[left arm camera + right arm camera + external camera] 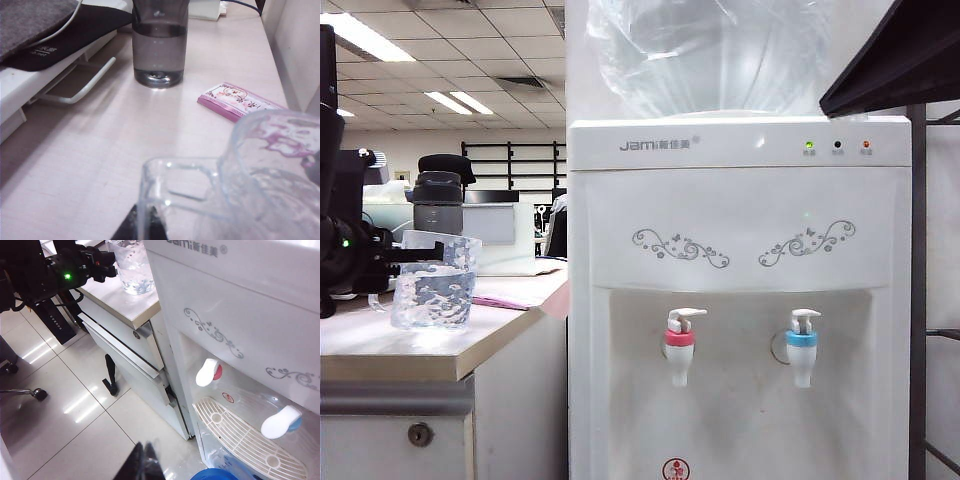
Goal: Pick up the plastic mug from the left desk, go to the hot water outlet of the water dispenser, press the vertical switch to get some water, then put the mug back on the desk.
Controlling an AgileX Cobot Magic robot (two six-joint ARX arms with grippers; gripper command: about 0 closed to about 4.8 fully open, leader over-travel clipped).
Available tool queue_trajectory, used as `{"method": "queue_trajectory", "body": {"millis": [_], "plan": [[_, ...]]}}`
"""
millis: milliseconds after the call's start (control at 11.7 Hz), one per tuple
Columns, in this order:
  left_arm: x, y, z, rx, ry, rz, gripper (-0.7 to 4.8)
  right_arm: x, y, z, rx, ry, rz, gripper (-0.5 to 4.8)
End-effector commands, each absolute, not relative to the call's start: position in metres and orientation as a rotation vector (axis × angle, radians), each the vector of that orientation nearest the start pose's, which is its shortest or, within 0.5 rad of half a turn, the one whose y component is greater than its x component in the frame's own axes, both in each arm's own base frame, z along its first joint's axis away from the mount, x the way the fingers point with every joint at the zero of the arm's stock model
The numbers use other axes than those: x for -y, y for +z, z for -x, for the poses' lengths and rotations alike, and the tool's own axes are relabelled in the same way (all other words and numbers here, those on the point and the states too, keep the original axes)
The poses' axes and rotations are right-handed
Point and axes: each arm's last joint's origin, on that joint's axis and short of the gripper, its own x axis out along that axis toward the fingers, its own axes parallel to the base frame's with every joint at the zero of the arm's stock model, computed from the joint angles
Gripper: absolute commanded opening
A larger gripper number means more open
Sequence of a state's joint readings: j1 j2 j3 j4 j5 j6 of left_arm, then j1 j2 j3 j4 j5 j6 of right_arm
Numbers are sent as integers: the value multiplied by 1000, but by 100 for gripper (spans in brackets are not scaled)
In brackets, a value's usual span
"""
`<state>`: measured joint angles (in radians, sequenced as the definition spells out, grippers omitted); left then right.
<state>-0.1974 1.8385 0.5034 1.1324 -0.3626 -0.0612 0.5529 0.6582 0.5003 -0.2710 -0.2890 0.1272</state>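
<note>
Dimpled, wavy walls and a clear loop handle mark the plastic mug [434, 283], which is seen held slightly tilted over the left desk [440, 352] near its front edge, beside the water dispenser [740, 300]. The left gripper [400, 262] is held level at the mug's handle side, and in the left wrist view its dark fingertips [140, 227] are pressed together on the handle of the mug [240, 185]. The right gripper [142, 465] is hung above the tiled floor in front of the dispenser, its jaws pressed together on nothing. On the dispenser front, the hot water outlet [680, 347] with its pink-red collar is set left of the blue-collared tap [801, 347], and the vertical switch [686, 314] is untouched. Behind the mug, a dark tumbler [160, 42] and a pink packet [235, 102] are seen on the desk.
</note>
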Motion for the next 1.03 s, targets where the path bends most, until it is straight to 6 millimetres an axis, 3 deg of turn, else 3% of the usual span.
{"method": "queue_trajectory", "body": {"millis": [86,258,1030], "plan": [[49,114,-295,-215,175,29,-5,-86,249,-123,-472,803,-66,-6],[48,106,-293,-294,183,43,-5,-86,249,-123,-472,803,-66,-6],[48,109,-294,-259,200,49,-5,-86,249,-123,-472,803,-66,-6]]}}
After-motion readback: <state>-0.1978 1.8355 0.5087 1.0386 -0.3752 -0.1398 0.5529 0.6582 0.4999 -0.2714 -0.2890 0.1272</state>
